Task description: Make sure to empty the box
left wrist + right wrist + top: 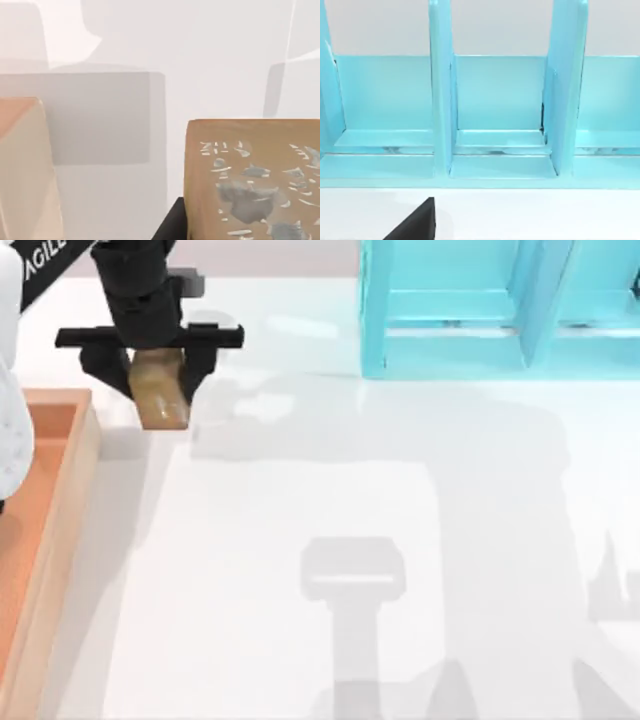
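My left hand (158,375) pinched tan block (162,390) at far left, above white surface (380,520), just right of box (70,480). Block judged rigid, light; side-face grip adequate.

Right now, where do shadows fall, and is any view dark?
Top view: soft grey arm shadows cross the white table, one beside the box under the left gripper shut on the block. Left wrist view: a grey patch. No view dark.
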### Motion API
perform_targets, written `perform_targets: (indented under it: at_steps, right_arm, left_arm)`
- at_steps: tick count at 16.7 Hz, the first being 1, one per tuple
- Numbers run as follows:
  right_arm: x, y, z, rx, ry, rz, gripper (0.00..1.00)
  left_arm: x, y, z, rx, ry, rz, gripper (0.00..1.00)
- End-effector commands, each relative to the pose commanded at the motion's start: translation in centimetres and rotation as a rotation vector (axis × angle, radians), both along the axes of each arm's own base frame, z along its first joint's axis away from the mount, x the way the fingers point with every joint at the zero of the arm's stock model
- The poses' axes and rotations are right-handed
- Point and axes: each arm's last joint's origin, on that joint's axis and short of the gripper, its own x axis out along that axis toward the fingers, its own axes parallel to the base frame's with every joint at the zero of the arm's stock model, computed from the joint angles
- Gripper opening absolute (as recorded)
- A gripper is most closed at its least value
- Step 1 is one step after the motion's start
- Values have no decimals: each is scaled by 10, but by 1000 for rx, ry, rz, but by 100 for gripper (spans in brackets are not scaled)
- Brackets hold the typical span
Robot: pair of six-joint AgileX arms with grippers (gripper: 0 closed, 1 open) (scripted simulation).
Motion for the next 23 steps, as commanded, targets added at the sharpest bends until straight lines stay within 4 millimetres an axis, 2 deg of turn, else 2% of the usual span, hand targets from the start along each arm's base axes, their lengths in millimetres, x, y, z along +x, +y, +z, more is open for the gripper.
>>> perform_targets:
  at_steps: [6,8,12,16,23]
  right_arm:
    - [0,0,0,0,0,0,100]
    - [0,0,0,0,0,0,100]
    - [0,0,0,0,0,0,100]
    - [0,0,0,0,0,0,100]
    - [0,0,0,0,0,0,100]
  left_arm:
    - [-3,-31,2,-63,-91,-91,0]
    - [-2,-28,-11,-60,-79,-78,0]
    - [0,-3,-42,-3,-8,-4,0]
    - [0,0,-43,3,-4,2,0]
    - [0,0,-43,3,-4,2,53]
